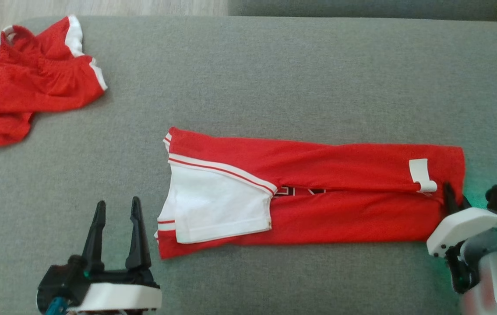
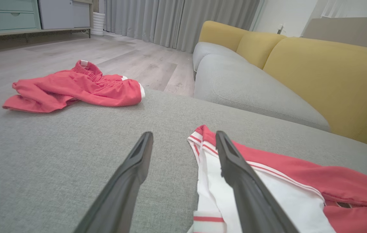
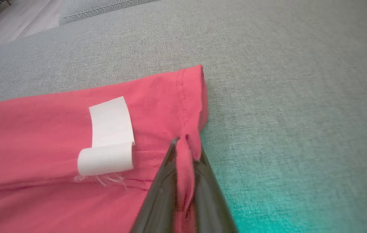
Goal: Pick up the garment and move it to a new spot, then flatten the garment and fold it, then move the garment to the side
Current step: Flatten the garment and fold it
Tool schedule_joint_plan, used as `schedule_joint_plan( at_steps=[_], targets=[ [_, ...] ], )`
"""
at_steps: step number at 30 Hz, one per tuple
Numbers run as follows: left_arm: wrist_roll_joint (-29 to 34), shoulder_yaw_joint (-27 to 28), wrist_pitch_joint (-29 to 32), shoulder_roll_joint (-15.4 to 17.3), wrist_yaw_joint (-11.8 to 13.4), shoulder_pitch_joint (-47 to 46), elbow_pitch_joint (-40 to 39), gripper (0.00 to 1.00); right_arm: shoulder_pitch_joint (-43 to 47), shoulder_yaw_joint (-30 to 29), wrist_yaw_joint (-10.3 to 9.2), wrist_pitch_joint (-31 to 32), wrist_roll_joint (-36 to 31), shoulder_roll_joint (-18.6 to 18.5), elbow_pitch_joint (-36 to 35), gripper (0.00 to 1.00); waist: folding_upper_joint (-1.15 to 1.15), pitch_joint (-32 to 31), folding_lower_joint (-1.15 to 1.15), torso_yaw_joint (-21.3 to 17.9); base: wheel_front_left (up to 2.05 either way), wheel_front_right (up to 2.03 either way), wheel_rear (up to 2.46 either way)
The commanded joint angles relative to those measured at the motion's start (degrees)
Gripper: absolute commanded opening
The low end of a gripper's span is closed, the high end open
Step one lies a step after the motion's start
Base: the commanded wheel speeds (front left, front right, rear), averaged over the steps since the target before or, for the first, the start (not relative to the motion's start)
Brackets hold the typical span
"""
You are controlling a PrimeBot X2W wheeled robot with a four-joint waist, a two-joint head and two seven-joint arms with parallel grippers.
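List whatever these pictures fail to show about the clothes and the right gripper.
1. Lettering on the folded shirt: in the head view, the upper fold covers all but a thin strip.
2. Layers pinched by the right gripper: in the right wrist view, bunched cloth between the shut fingers hides the count.
3. White label: any print is too blurred to read.
4. Crumpled red garment: cut off by the head view's left edge.

Grey curtains (image 2: pixel 170 22) hang beyond pale wood floor (image 2: pixel 122 58) and a yellow-backed sofa (image 2: pixel 316 71).

My left gripper (image 2: pixel 184 135) spread open above the grey cushion (image 2: pixel 57 155), folded red-and-white shirt (image 2: pixel 286 191) just beside it, crumpled red shorts (image 2: pixel 73 89) farther off, yellow-backed sofa (image 2: pixel 316 74) beyond.
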Motion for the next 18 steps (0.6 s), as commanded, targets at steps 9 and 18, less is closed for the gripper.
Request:
schedule_joint_plan(
  at_steps=[9,18],
  targets=[
    [1.2,0.1,0.2,0.1,-0.1,-0.4,-2.7,1.0,0.5,-5.9,-0.04,2.9,-3.9,-1.7,-8.6,0.0,0.0,-2.1,0.0,-2.5,0.0,0.0,0.0],
    [1.0,-1.4,0.9,-0.3,-0.4,-0.3,-1.7,1.0,3.2,-8.5,-0.04,8.5,-3.0,-3.0,-18.5,0.0,0.0,-2.9,0.0,-4.5,0.0,0.0,0.0]
  ],
)
